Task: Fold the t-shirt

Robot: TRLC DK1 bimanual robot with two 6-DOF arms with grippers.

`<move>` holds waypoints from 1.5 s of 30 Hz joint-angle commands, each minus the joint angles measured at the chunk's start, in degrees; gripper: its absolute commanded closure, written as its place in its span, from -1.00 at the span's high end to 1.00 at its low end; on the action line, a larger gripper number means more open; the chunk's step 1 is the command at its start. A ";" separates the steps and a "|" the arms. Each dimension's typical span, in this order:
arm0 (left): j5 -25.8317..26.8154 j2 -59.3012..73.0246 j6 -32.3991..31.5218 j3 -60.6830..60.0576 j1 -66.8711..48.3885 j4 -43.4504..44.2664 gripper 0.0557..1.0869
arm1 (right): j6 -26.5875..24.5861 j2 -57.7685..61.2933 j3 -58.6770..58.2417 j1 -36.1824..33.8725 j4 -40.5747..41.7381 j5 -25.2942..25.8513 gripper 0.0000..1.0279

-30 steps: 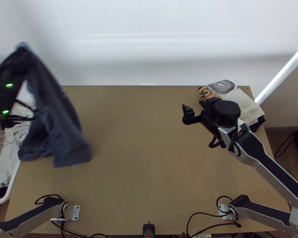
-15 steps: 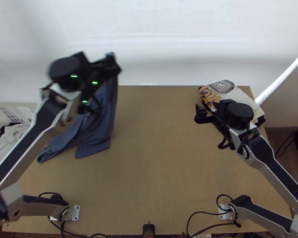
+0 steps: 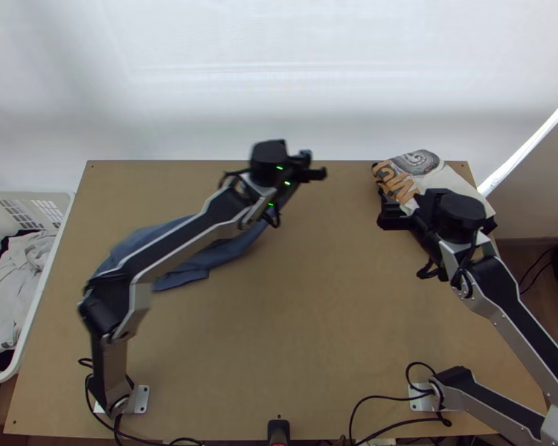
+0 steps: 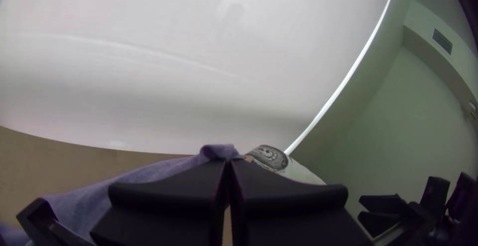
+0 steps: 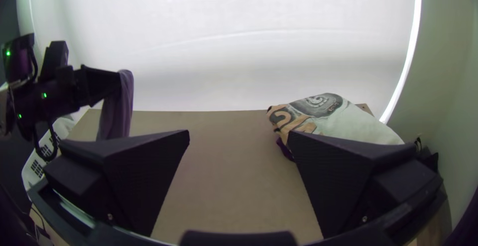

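Pressed together at the left tool (image 3: 312,167), over the far middle of the counter (image 3: 316,320), with a bunched end of the blue-grey t-shirt (image 3: 231,254) pinched between the fingers. Seen in the left wrist view, poking out as a small rounded fold just past the fingertips. Sloping from there down to the counter, under the left arm and back toward the left side of the counter. Bunched and creased, lying in long, uneven folds on the left half of the counter; neither spread flat nor squared up.

Spread wide at the right tool (image 3: 404,202), with nothing between the fingers. Held near the far right corner of the counter, beside a folded cream cloth (image 3: 451,182) with a round grey print and orange lettering; cannot tell whether touching it. Farther left, beside the counter, a white basket (image 3: 52,256) with pale, rumpled cloth (image 3: 15,279) inside.
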 commanded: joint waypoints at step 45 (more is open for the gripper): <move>-1.44 -11.70 3.41 4.43 18.20 -6.79 0.92 | -7.22 17.61 9.83 27.40 1.99 -2.14 0.61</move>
